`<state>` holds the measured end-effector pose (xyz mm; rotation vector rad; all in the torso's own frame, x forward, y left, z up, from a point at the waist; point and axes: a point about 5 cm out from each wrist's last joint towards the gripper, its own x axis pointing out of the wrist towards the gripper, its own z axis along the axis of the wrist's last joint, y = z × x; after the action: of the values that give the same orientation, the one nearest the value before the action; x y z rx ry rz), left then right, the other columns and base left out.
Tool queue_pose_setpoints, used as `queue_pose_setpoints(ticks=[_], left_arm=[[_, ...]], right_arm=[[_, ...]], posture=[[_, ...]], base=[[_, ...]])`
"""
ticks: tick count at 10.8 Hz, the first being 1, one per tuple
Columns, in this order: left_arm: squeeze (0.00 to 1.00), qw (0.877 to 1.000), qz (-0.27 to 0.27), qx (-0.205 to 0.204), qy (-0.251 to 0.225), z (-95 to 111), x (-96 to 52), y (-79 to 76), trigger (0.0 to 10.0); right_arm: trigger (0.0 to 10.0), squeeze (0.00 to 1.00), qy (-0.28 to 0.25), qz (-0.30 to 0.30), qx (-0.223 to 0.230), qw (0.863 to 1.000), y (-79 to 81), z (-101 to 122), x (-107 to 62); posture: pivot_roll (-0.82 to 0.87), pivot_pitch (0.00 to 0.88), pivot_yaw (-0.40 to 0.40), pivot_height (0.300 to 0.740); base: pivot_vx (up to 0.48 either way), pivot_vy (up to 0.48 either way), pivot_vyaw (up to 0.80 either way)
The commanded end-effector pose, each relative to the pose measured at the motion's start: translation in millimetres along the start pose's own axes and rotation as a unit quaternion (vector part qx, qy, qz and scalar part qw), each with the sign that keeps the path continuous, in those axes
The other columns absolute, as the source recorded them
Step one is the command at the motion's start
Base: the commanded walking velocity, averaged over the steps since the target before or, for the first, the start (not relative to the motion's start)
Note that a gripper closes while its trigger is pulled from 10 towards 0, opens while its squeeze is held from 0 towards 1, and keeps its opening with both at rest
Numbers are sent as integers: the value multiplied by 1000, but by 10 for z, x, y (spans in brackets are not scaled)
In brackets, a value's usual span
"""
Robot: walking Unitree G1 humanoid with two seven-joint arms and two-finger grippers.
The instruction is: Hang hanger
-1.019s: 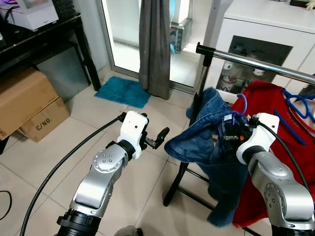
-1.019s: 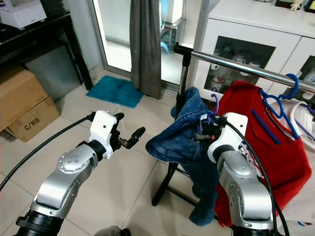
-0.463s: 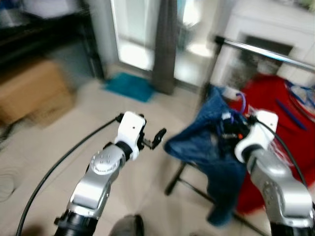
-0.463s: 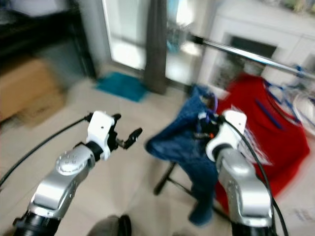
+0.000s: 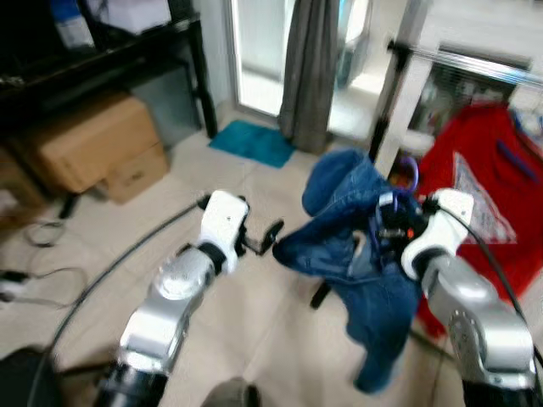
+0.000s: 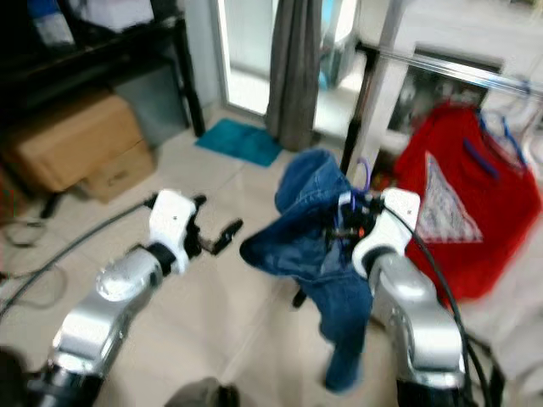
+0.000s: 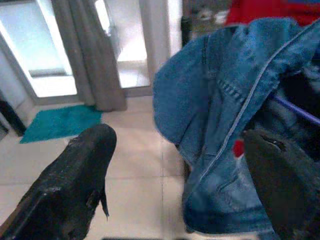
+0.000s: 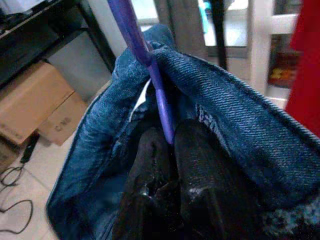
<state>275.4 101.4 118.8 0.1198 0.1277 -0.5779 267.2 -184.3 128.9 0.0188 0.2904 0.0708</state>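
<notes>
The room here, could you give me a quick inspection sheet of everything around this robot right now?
Surface: pale tiled floor; no table in use.
Job's things: purple hanger carrying a denim jacket, not yet on the metal rail.
Clutter: red garment by the rail; cardboard boxes; teal mat.
Grippers: right gripper shut on the hanger inside the denim; left gripper open, facing the jacket, apart from it.
Cables: black cable along the left arm; loose cords on the floor.
Surroundings: grey curtain, glass door, black shelf, white cabinet.
</notes>
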Motion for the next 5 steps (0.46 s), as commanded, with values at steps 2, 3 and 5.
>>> queue_pose_setpoints(ticks=[2, 3, 5], left_arm=[[231, 999, -18, 30, -15, 62, 2, 14, 10000], [1000, 997, -42, 57, -30, 91, -3, 3, 10000], [1000, 981, -62, 181, -26, 110, 128, 70, 10000]], right_arm=[[0, 0, -34, 10, -2, 999, 27, 137, -12], [0, 0, -39, 24, 2, 999, 51, 156, -10], [0, 0, -63, 76, 20, 995, 149, 264, 3]], posture=[[34, 0, 21, 740], [34, 0, 21, 740], [45, 0, 15, 740]], base=[[0, 0, 0], [0, 0, 0], [0, 0, 0]])
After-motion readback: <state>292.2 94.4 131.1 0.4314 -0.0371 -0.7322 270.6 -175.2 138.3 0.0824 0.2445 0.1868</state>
